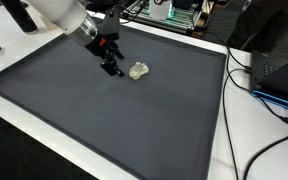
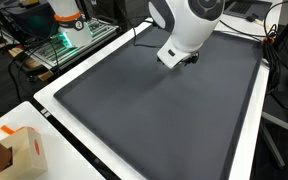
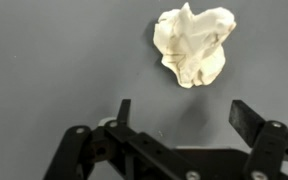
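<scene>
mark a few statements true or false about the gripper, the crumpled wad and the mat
1. The gripper is open. True.
2. The crumpled wad lies on the dark mat. True.
3. The gripper is clamped on the wad. False: in the wrist view the wad lies free on the mat, ahead of the fingers and apart from them.
4. The wad is bright red. False: it is off-white.
</scene>
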Robot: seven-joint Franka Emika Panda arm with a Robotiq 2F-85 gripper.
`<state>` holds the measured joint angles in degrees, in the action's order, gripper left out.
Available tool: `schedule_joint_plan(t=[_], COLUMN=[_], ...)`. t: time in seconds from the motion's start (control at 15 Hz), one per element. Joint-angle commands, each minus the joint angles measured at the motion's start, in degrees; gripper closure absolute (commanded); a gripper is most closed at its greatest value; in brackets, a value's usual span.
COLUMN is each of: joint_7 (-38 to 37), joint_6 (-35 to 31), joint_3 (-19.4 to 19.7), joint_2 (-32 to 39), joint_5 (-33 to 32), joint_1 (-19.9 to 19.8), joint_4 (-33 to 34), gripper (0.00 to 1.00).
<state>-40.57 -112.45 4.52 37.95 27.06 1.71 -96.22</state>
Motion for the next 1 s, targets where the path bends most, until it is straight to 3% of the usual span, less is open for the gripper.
schedule_joint_plan(t=[0.0, 0.53, 0.93], joint_7=[-3.2, -5.4, -4.0], joint_6=[4.1, 9.8, 11.6], joint_3=[0.1, 0.0, -0.4], joint_2=[2.8, 6.5, 7.0], joint_5=[-7.8, -22.5, -33.4], joint_1=[2.3, 9.0, 14.9], joint_4=[5.8, 14.1, 16.1], gripper=[0.0, 0.0, 0.0])
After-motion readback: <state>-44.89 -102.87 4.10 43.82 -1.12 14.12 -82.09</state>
